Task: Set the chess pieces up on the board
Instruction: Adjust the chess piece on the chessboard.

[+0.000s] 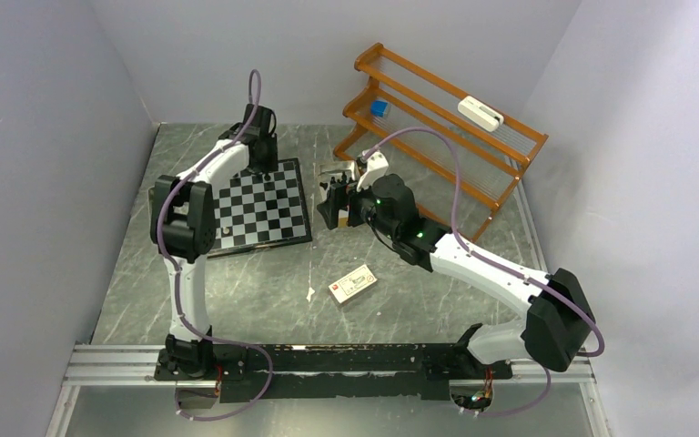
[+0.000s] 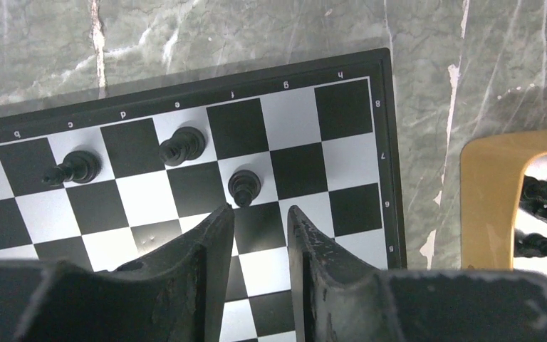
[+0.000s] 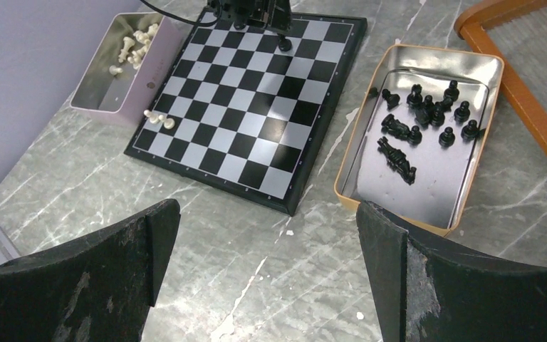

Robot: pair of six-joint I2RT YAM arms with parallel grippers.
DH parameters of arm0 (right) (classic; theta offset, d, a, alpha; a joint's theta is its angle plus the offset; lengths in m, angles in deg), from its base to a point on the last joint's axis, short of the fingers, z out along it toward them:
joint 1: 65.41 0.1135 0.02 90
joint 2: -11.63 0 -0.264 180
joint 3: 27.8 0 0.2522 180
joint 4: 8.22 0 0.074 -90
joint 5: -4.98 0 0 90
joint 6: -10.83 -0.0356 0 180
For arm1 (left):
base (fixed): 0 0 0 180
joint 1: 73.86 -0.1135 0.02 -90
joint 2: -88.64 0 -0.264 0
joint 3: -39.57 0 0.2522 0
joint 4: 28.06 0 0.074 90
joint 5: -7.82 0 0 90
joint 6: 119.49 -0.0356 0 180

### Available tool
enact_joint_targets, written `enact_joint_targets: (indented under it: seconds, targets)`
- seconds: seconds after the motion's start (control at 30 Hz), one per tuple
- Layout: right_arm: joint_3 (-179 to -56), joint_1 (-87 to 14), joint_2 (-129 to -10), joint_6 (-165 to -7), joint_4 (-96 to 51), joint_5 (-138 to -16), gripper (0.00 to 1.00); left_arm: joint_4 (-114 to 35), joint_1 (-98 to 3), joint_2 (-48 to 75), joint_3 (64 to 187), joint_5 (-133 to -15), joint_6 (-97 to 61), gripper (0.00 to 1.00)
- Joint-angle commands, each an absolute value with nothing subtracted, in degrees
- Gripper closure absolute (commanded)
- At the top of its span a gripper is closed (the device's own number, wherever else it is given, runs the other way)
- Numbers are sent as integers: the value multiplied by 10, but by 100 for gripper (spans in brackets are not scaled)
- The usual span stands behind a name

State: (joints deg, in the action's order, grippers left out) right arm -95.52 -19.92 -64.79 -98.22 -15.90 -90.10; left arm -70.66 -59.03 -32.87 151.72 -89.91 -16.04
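**Narrowed left tool hanging over a black pawn at the board's far edge**

Top view: the flat, checkered black-and-white board (image 1: 264, 208) with its dark border is lying on the grey, veined, stone-look worktop (image 1: 264, 309). The left tool (image 1: 259, 150) is hanging over the board's far edge. The right tool (image 1: 335, 205) is hovering just beside the board's right side.

Left wrist view: the left tool's matte, scuffed black fingers (image 2: 214, 242) are standing a narrow gap apart, gripping nothing, with only board squares showing between them. A small glossy black pawn (image 2: 244, 187) with a round head is standing on a white square just beyond the fingertips, touching neither. Two more black turned pieces (image 2: 183, 145) are sitting further left.

Right wrist view: the right tool's jaws are spreading wide over bare worktop, holding nothing. A shiny rectangular metal tin (image 3: 349, 167) with a tan rim is lying just beside the board's right edge. It is holding the black chess pieces (image 3: 427, 114), several of them lying on their sides. A pale lilac rectangular box (image 3: 158, 68) is sitting against the board's left edge, carrying the pale chess pieces (image 3: 134, 43).
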Motion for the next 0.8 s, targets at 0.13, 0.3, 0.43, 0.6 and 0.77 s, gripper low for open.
enact_joint_targets:
  seconds: [0.13,0.3,0.43,0.6,0.77]
  targets:
    - [-953,-197,-633,-966,-149,-923,0,-705,-587,-362,1556,-914,-170,63]
    - [-956,-197,-634,-958,-153,-928,0,-696,-587,-366,1558,-925,-175,68]
    - [-951,-197,-631,-953,-150,-940,0,-698,-587,-375,1570,-927,-178,72]
    - [-953,-197,-639,-954,-150,-934,0,-700,-587,-383,1577,-927,-181,76]
    - [-952,-197,-643,-954,-147,-934,0,-704,-587,-386,1581,-932,-180,75]
